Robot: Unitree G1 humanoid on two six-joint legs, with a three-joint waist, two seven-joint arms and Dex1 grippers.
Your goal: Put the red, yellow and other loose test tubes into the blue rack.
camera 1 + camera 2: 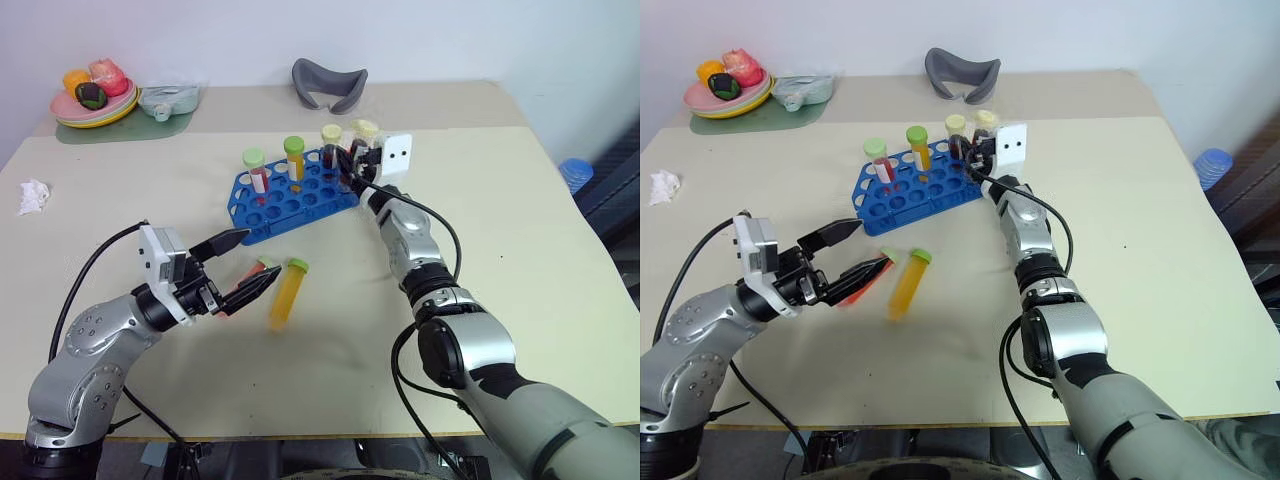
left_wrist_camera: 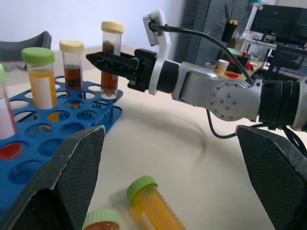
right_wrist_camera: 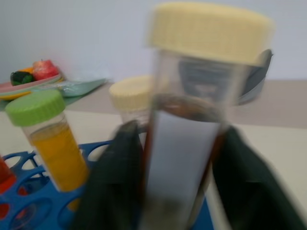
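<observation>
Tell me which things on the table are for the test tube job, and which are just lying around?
For the job: blue rack, yellow tube and red tube lying loose, brown tube in the right gripper.

Lying around: plate of toy food, crumpled tissue, grey headrest.

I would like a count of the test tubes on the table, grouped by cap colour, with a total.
Green cap: 4. Two stand in the blue rack: the red tube and the orange tube. Two lie loose on the table: the yellow tube and the reddish tube.
Cream cap: 2. One dark tube stands in the rack; another dark tube is in the right gripper.
Total: 6
</observation>
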